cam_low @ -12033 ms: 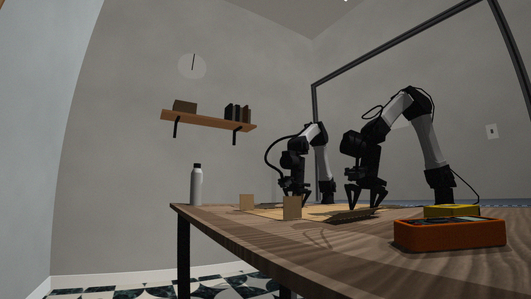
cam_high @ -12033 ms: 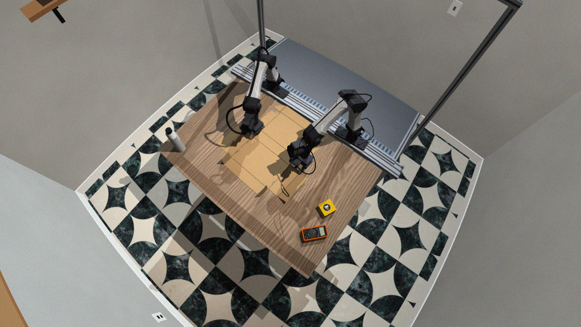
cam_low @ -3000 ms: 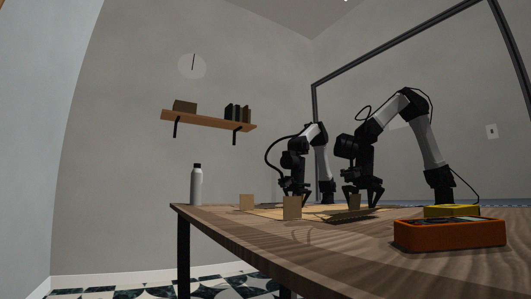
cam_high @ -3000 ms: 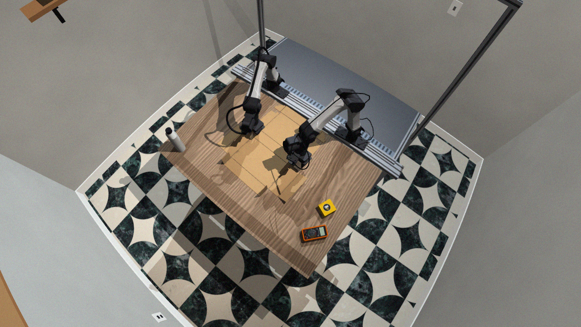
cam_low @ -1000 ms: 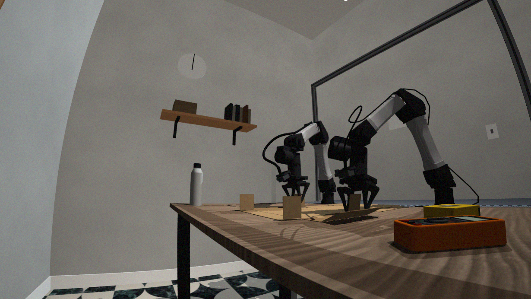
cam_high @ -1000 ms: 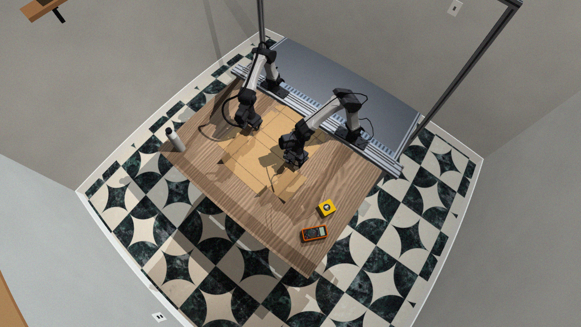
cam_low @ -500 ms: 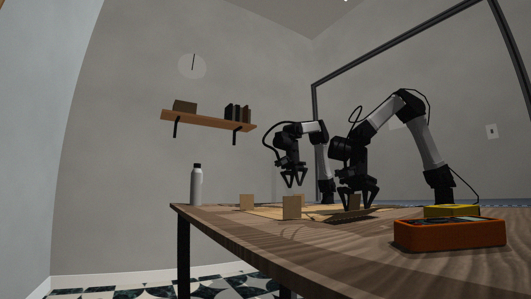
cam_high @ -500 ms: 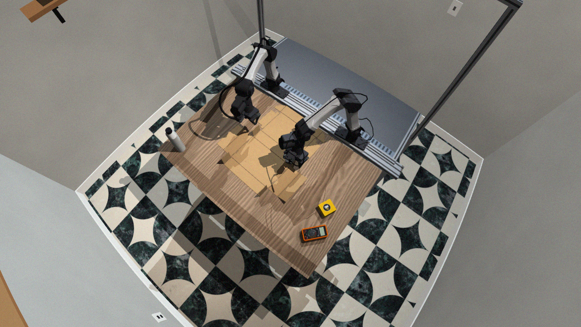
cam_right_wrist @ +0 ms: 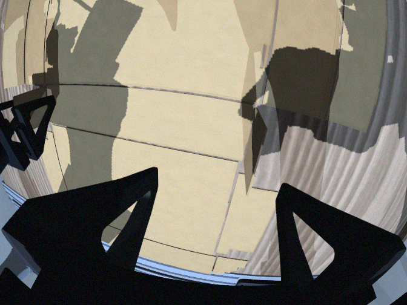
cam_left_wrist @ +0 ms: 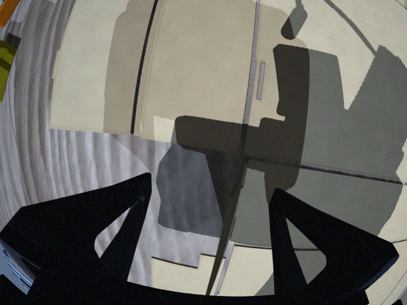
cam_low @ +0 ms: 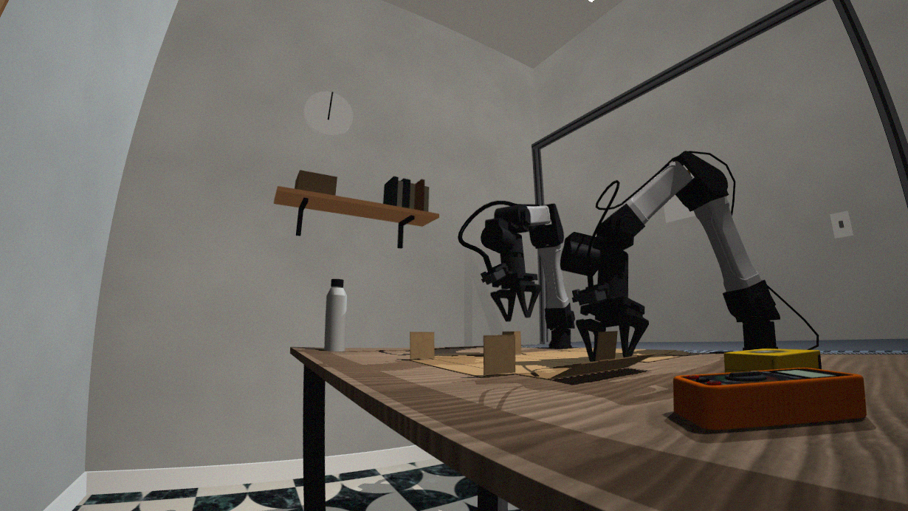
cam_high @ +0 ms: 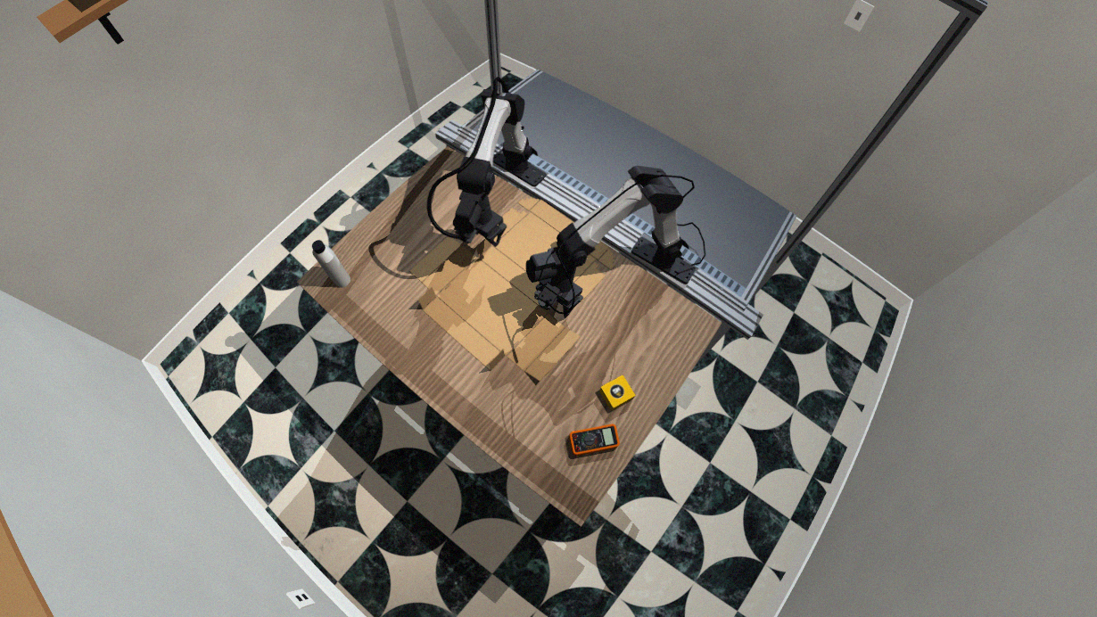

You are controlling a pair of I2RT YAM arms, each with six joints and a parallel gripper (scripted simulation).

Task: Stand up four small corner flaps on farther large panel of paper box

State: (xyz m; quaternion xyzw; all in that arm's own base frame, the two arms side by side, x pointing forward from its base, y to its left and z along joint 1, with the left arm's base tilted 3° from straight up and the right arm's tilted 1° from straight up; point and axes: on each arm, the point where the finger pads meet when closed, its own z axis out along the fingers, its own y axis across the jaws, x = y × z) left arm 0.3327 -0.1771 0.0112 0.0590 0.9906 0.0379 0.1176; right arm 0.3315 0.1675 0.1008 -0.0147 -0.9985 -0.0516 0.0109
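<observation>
Standing roughly upright, four tan corner flaps (cam_high: 494,358) (cam_low: 499,354) (cam_left_wrist: 226,223) (cam_right_wrist: 259,141); left pincer (cam_high: 558,302) (cam_low: 610,357) (cam_left_wrist: 212,183) (cam_right_wrist: 28,101) open around one, right pincer (cam_high: 490,239) (cam_low: 517,317) (cam_right_wrist: 219,177) open, raised.
</observation>
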